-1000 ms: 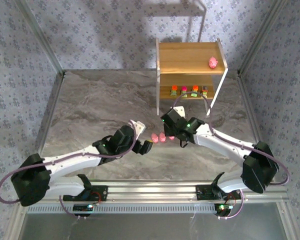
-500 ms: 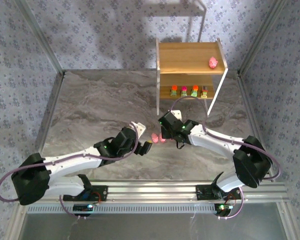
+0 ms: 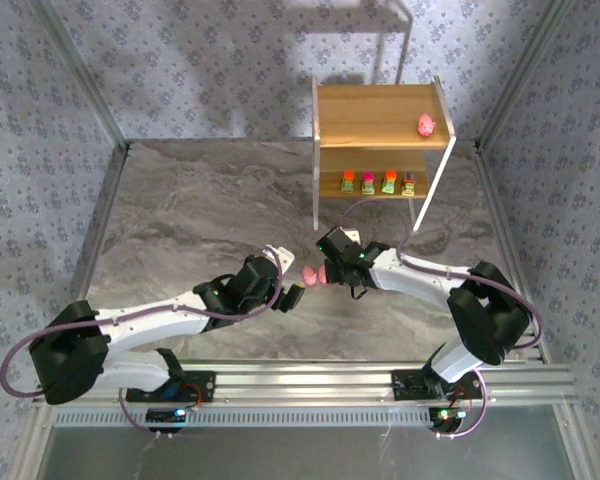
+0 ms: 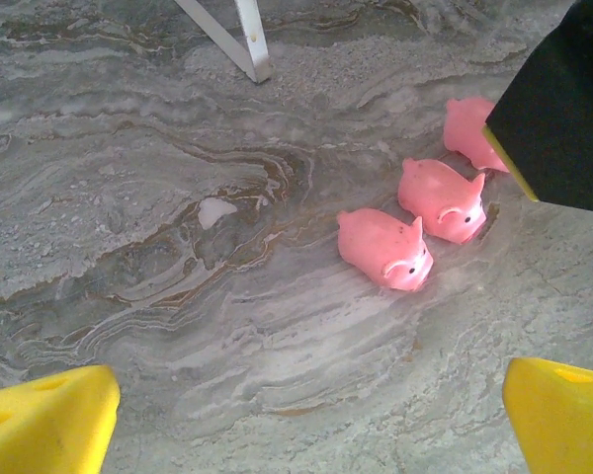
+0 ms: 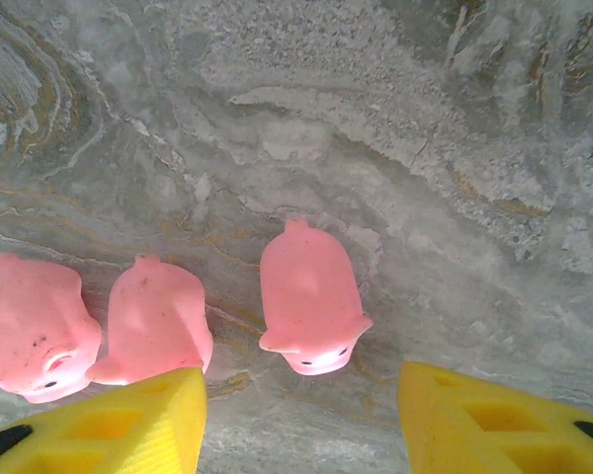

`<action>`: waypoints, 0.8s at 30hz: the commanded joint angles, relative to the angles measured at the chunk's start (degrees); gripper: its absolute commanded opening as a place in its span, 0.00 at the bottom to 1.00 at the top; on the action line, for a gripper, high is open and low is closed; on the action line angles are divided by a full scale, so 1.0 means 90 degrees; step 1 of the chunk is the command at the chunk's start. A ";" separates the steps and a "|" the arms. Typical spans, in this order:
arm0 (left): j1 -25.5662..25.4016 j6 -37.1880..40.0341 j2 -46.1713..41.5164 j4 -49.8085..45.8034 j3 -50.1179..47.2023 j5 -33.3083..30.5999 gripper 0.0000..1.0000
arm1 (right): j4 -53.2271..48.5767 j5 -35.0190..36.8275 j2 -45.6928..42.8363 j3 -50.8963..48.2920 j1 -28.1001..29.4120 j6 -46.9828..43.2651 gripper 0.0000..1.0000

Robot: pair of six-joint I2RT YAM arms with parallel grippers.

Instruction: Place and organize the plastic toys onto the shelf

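On the marble table point(image 3: 200, 200), I am hovering both grippers low by three pink pigs point(image 4: 440, 197), short of the shelf point(image 3: 375, 115).
My right gripper point(image 5: 301, 415) is hanging with its yellow fingers point(image 5: 128, 420) parted either side of one pig point(image 5: 311, 296), touching nothing, the other two lying just beside it; my left gripper point(image 4: 311, 425) is standing released, fingers spread wide, near the row. A fourth pig point(image 3: 426, 124) is sitting on the shelf's top board, four blocky toys point(image 3: 378, 183) lining the lower board.
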 commanded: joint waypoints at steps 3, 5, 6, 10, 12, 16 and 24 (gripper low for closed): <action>-0.0059 0.0084 0.0054 -0.0049 0.0253 -0.0073 1.00 | 0.0110 -0.0187 0.0057 -0.0101 -0.0097 0.0026 0.54; -0.0059 0.0070 0.0065 -0.0040 0.0258 -0.0063 1.00 | 0.0114 -0.0209 0.0075 -0.0099 -0.0131 0.0029 0.54; -0.0059 0.0074 0.0073 -0.0042 0.0261 -0.0054 1.00 | 0.0123 -0.0221 0.0084 -0.0100 -0.0143 0.0031 0.54; -0.0058 0.0064 0.0089 -0.0040 0.0261 -0.0049 1.00 | 0.0162 -0.0297 0.0144 -0.0112 -0.0229 0.0027 0.54; -0.0059 0.0075 0.0128 -0.0059 0.0285 -0.0044 1.00 | 0.0217 -0.0343 0.0144 -0.0130 -0.0265 0.0031 0.54; -0.0059 0.0065 0.0177 -0.0084 0.0319 -0.0043 1.00 | 0.0240 -0.0394 0.0188 -0.0128 -0.0344 -0.0199 0.53; -0.0045 0.0055 0.0230 -0.0069 0.0334 0.0020 0.99 | 0.0367 -0.0535 0.0261 -0.0134 -0.0485 -0.0316 0.51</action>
